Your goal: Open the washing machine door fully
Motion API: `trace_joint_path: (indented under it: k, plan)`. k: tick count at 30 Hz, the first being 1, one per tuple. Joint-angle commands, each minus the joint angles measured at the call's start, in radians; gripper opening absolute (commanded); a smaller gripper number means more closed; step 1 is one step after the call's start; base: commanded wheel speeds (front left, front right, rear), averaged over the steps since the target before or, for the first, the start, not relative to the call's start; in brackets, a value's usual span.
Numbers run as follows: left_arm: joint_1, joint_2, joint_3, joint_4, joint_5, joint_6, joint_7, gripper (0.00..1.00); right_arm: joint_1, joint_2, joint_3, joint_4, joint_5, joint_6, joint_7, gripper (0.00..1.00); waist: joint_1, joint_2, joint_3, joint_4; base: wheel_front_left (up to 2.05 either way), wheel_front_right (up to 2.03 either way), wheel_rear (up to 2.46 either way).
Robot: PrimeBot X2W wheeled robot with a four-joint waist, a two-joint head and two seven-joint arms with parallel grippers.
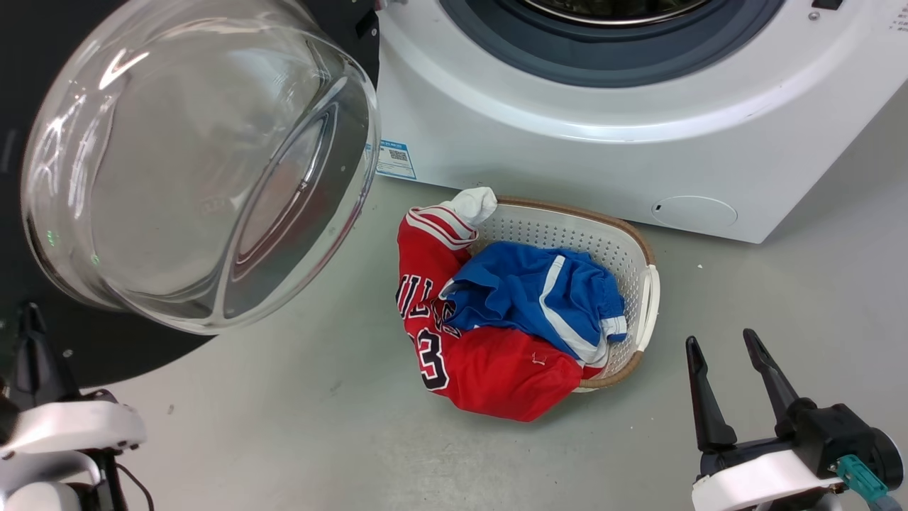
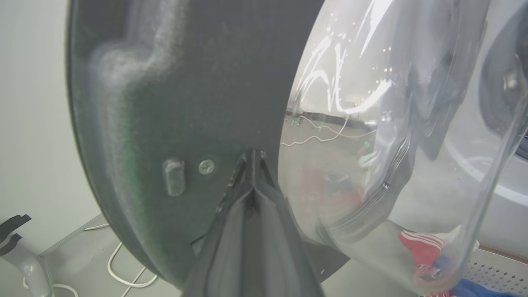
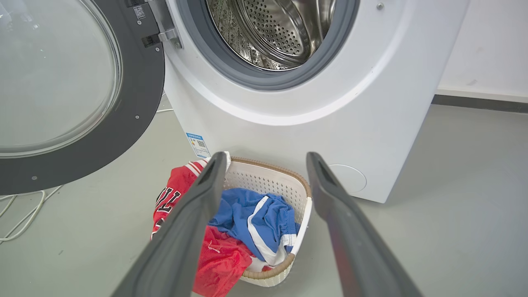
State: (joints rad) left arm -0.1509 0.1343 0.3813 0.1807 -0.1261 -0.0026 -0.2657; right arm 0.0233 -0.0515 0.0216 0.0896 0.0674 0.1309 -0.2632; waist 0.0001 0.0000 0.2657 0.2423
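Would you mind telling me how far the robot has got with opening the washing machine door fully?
Done: the washing machine door stands swung well clear of the washing machine, the drum exposed. In hand: the left gripper, shut, has its tips at the door's dark inner face, seemingly pushing; the right gripper hangs open. Left: perhaps a last bit of swing.

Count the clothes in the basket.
2 for certain: a red jersey draped over the left rim of the basket, and a blue garment on top. A white piece at the back may be a third; more may lie underneath.
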Motion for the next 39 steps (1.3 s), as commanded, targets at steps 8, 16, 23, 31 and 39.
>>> trace_joint_path:
  k: [8,16,23,31,39]
  plan:
    - [-0.092,0.029,0.104,0.084,0.008,-0.02,0.002,0.0,-0.02,0.002,-0.005,-0.009,-0.017,0.0,-0.002,1.0,-0.0001,0.0,0.012,-0.016,0.0,0.0,0.0]
    - [-0.165,0.062,0.154,0.171,0.019,-0.049,0.002,0.0,-0.023,0.003,0.002,-0.014,-0.011,0.0,-0.002,1.0,-0.0001,0.0,0.019,-0.032,0.0,0.0,0.0]
    - [-0.188,0.068,0.189,0.211,0.028,-0.054,0.002,0.0,-0.021,0.003,0.003,-0.013,-0.005,0.0,-0.002,1.0,-0.0001,0.0,0.015,-0.049,0.0,0.0,0.0]
    - [-0.168,0.064,0.203,0.212,0.054,-0.075,0.002,0.0,-0.008,0.003,0.007,-0.006,0.011,0.0,-0.002,1.0,-0.0001,0.0,-0.014,-0.065,0.0,0.0,0.0]
    - [-0.112,0.035,0.199,0.175,0.072,-0.095,0.002,0.0,0.008,0.003,0.014,0.0,0.033,0.0,-0.002,1.0,-0.0001,0.0,-0.076,-0.077,0.0,0.0,0.0]
